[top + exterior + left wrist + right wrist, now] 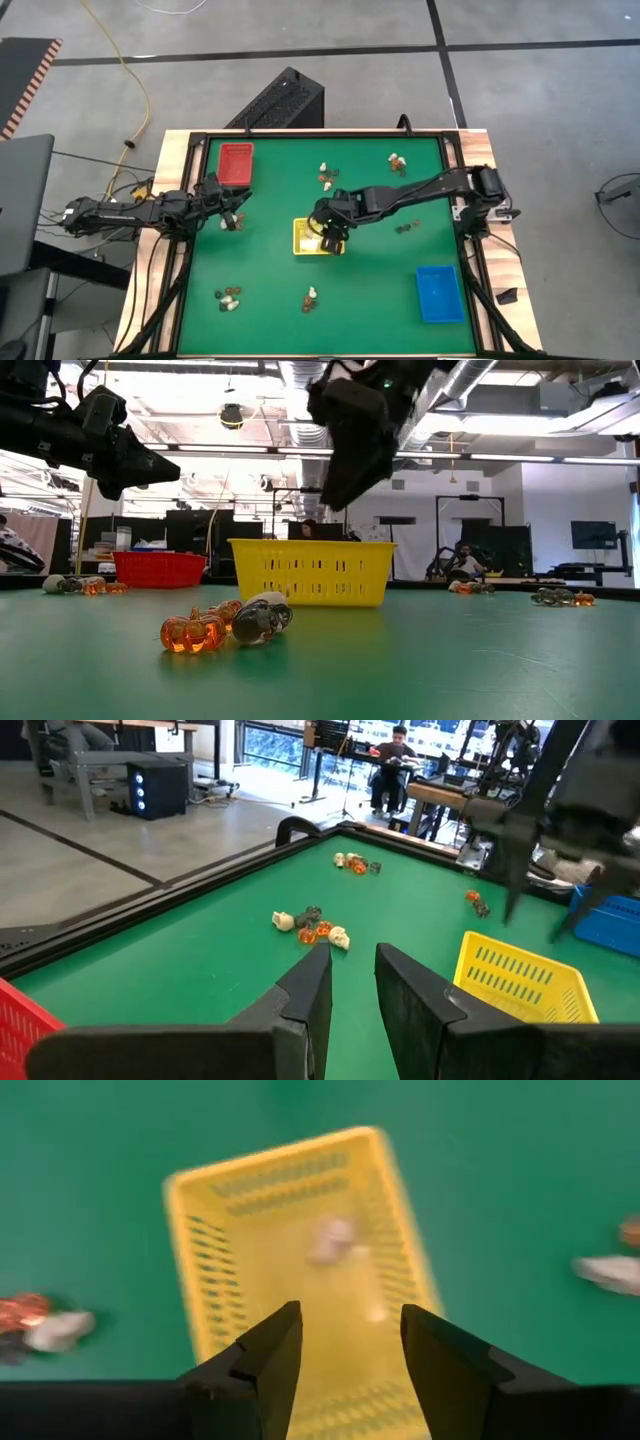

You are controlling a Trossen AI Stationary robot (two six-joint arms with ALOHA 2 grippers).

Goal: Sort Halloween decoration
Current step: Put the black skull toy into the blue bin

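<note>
Halloween decoration trinkets (229,296) lie scattered in small clusters across the green bench (370,300), seen here from left to right. At far left, the left pincer (232,205) hangs beside the red tray (236,163), its fingers a narrow gap apart with nothing between them; a small cluster (234,224) sits just below it. At centre, the right pincer (345,1345) hovers directly over the yellow tray (190,1250), fingers parted and empty, while a pale cream trinket (330,1240) lies on the tray floor beneath. The drop into the yellow tray looks to be the step in hand. To finish it cleanly, the pincer should lift straight up clear of the tray walls before swinging toward the next cluster, so it neither tips nor drags the light basket. Farther right, more trinkets (398,160) wait near the bench's far edge, and the blue tray (438,293) stands at the near right corner.
</note>
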